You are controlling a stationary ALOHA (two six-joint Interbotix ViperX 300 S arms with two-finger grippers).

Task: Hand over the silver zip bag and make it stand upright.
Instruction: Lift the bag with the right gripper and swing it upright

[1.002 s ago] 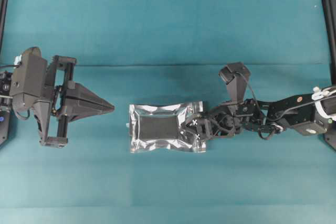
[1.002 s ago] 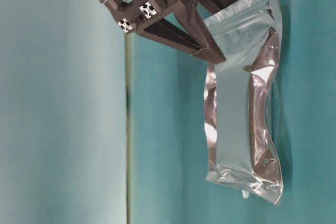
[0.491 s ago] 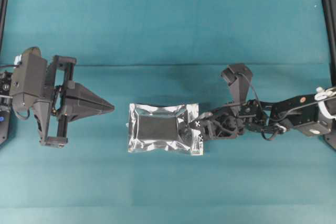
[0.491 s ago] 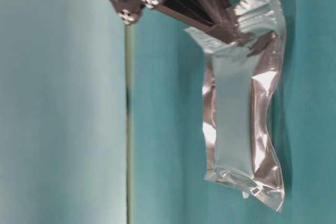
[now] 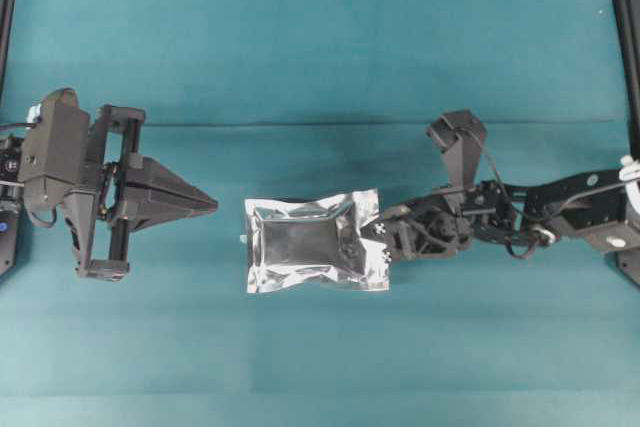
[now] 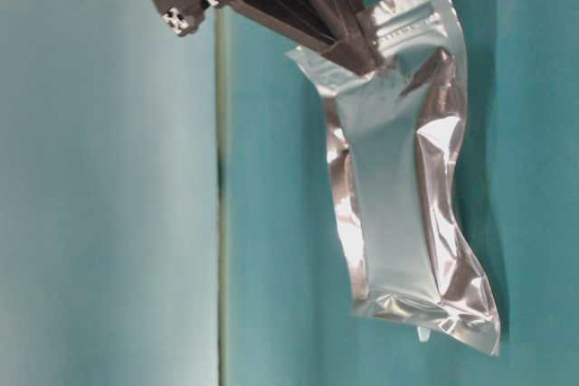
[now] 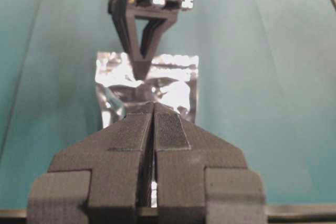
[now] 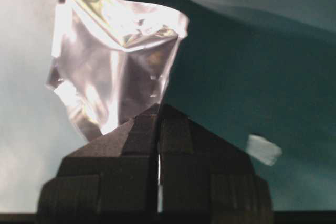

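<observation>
The silver zip bag (image 5: 305,244), a crinkled foil pouch with a dark centre panel, lies mid-table with its right end raised. My right gripper (image 5: 358,239) is shut on that right end, near the zip strip. At table level the bag (image 6: 398,187) hangs from the pinched fingers (image 6: 366,47), its far end still on the cloth. In the right wrist view the foil (image 8: 113,61) rises from the closed tips (image 8: 159,107). My left gripper (image 5: 212,206) is shut and empty, pointing at the bag from the left, a short gap away. From its own camera, tips (image 7: 153,106) face the bag (image 7: 176,85).
A teal cloth (image 5: 320,47) covers the table, with a crease running across it behind the arms. A tiny pale scrap (image 8: 264,149) lies on the cloth near the bag. Black frame posts (image 5: 628,37) stand at the far left and right edges.
My right gripper closed on the bag's right end and lifted it slightly. The left arm has not moved.
</observation>
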